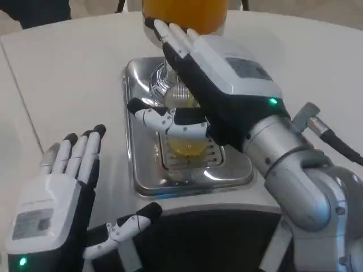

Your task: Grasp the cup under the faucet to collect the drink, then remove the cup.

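The cup [186, 136], holding orange drink, stands on the steel drip tray [144, 170] below the dispenser. The right hand [218, 90] is open above it, thumb across its front. The left hand [62, 195] hovers beside the tray, fingers spread, empty

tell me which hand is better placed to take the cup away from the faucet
Right. The right hand is already open above the cup on the steel drip tray, under the juice dispenser. The left hand sits apart, near the table edge, fingers spread, holding nothing.
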`<action>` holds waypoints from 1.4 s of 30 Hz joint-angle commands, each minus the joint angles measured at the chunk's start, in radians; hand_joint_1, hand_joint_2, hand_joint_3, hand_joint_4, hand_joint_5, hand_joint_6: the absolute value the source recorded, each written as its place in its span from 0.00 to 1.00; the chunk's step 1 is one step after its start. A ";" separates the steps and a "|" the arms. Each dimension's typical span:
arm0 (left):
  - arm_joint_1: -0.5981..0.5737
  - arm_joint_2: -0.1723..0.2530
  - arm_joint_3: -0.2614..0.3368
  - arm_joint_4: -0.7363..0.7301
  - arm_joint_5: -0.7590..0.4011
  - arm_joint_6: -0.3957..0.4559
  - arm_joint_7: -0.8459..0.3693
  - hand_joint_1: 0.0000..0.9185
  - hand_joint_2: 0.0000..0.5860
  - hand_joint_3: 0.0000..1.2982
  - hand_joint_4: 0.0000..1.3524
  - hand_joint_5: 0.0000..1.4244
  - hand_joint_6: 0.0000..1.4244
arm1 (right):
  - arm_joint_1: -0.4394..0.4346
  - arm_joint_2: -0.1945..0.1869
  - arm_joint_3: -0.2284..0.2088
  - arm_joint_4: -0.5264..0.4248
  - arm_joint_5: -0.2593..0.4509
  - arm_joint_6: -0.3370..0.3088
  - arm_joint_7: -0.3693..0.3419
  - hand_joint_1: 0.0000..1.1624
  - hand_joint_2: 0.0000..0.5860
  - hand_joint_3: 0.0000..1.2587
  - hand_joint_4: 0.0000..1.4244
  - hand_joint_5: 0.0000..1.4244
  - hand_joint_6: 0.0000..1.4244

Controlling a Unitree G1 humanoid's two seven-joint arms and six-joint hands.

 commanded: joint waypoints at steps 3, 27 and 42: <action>-0.050 -0.023 -0.011 0.034 -0.025 0.036 -0.038 0.04 0.15 0.00 0.00 0.00 0.02 | 0.022 0.039 0.031 -0.024 -0.052 -0.012 0.088 0.37 0.59 0.00 0.00 0.00 0.00; -0.329 -0.091 -0.074 0.244 -0.138 0.119 -0.070 0.23 0.09 0.00 0.00 0.00 0.01 | 0.056 0.101 -0.010 -0.029 -0.142 -0.097 0.134 0.40 0.58 0.00 0.00 0.00 0.00; -0.354 -0.113 -0.121 0.235 -0.149 0.114 -0.070 0.23 0.08 0.00 0.00 0.00 0.02 | 0.164 0.185 -0.059 -0.057 -0.153 -0.085 0.023 0.41 0.59 0.00 0.00 0.00 0.00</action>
